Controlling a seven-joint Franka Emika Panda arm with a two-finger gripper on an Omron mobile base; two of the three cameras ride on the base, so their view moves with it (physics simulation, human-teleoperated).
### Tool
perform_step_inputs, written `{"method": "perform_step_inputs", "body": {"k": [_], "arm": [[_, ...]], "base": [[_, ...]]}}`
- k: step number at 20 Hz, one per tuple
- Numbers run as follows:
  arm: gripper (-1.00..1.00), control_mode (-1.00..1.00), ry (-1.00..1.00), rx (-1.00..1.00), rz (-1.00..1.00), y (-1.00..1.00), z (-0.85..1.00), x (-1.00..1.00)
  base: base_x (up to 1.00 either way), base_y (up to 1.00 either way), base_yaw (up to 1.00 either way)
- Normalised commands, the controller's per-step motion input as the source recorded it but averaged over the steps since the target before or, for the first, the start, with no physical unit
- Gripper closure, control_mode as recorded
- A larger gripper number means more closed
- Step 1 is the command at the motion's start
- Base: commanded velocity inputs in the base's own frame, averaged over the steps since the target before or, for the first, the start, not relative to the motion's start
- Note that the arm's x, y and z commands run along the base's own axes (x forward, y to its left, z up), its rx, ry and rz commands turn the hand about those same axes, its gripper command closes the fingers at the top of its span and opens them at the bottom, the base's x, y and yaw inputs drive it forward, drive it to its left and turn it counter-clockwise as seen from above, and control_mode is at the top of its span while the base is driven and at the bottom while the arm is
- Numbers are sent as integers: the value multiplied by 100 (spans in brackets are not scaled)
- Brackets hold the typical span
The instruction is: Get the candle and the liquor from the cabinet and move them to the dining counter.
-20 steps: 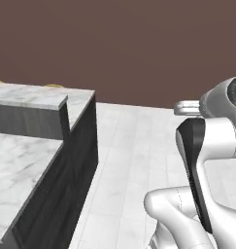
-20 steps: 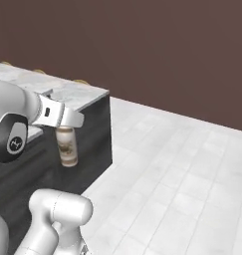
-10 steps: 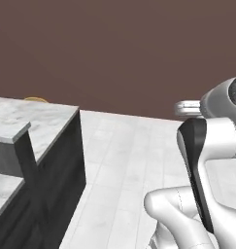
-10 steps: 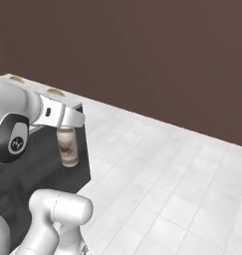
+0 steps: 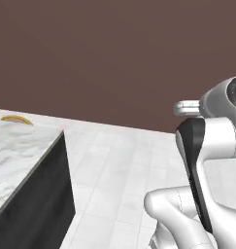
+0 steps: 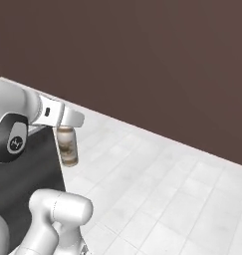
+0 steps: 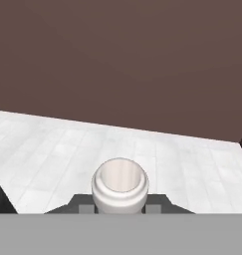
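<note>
**Candle carried as the base turns from the counter**

Since the earlier pictures the whole scene has slid leftward: the base has turned, and the dining counter (image 5: 27, 160) is now cut down to a corner at the left edge. To its right, the candle (image 6: 67, 145) is held by the gripper (image 6: 66, 122), closed widely on the upper body, and hangs just beside the counter's dark side, above the floor. The candle jar is judged stiff, smooth and breakable, bottom-heavy, so the hold is judged best kept firm. Its long axis is upright, mouth (image 7: 119, 178) up toward the hand.
</note>
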Motion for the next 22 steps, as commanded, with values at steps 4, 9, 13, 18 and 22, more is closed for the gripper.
{"method": "perform_step_inputs", "body": {"k": [4,9,13,18,22], "arm": [[100,100,0,0,0,0,0,0],[100,100,0,0,0,0,0,0],[100,100,0,0,0,0,0,0],[100,100,0,0,0,0,0,0],[100,100,0,0,0,0,0,0]], "base": [[100,-73,14],[100,-76,15],[100,-86,20],[98,-98,35],[83,-82,51]]}}
